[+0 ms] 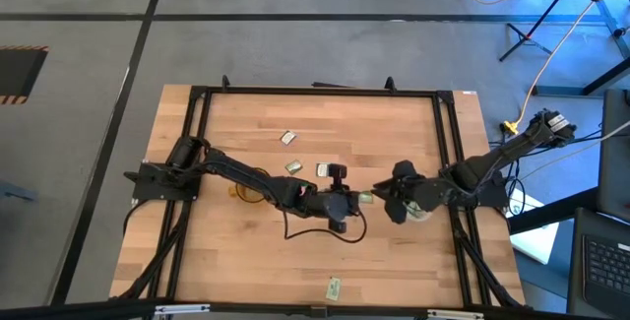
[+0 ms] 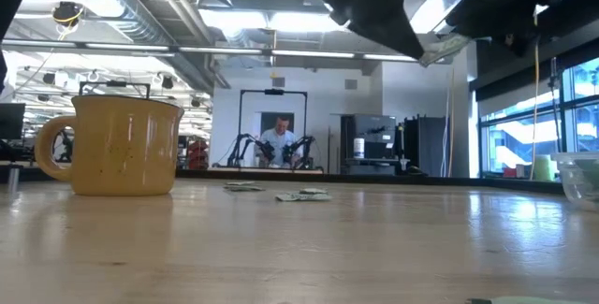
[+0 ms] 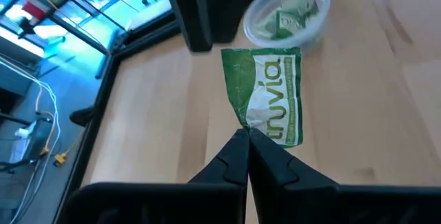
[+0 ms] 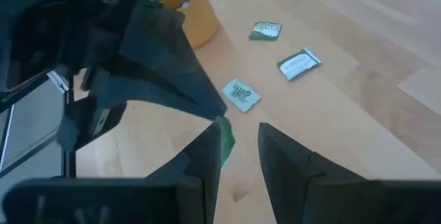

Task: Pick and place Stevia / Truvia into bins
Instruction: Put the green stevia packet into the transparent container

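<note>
Item: Truvia sachet in transit, bench middle, toward the clear cup near the right edge.

Left gripper: fingers closed tight on one end of the sachet, which hangs clear of the bench, green-and-white face up. Right gripper: fingers parted, empty, facing the left gripper just beside the held sachet; a hand-over looks likely, though a direct drop cannot be ruled out. Clear cup: already holds at least one sachet. Amber mug: left of middle, partly under the left arm; contents not visible. Loose sachets: several toward the far middle, one by the near edge. Step judged: carry, mid-task. Next move calls for bringing the sachet over a bin's mouth, or between the right fingers, before the grip lets go.
</note>
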### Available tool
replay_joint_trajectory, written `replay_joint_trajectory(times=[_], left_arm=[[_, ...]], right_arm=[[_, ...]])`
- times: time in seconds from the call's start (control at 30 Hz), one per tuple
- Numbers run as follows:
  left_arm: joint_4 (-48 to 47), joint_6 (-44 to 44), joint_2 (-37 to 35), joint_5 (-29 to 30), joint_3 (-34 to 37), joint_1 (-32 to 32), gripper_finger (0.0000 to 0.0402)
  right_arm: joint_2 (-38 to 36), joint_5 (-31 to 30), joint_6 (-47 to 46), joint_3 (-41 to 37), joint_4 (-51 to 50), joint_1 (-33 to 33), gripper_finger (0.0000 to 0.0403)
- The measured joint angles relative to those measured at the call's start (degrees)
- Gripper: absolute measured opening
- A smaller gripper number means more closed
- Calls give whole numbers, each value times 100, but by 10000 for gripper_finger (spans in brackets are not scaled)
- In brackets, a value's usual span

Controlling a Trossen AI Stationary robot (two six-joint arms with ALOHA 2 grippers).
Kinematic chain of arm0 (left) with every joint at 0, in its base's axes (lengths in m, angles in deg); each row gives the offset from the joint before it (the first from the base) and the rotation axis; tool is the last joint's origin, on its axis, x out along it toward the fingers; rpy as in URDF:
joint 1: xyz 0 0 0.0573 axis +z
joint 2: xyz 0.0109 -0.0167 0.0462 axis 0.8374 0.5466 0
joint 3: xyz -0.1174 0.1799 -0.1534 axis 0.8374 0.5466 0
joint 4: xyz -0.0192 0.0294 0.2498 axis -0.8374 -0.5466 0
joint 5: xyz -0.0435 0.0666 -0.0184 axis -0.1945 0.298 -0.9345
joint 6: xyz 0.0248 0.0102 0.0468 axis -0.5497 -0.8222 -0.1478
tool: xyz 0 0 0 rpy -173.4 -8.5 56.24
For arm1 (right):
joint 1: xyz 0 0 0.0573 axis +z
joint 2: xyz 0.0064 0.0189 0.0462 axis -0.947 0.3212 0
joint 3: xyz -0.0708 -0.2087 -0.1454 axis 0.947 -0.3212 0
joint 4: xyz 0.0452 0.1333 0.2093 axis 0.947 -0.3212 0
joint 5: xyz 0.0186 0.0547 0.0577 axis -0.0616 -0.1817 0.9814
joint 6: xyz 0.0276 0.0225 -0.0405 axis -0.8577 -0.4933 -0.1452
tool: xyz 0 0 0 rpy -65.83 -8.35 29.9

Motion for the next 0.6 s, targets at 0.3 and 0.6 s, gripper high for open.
replay_joint_trajectory(times=[0.3, 0.6], left_arm=[[408, -282, 0, 329, -2, 4, 3], [565, -508, -2, 540, -7, 4, 2]], right_arm=[[40, 164, -39, 0, 21, -43, 101], [40, 309, -20, 0, 52, -41, 67]])
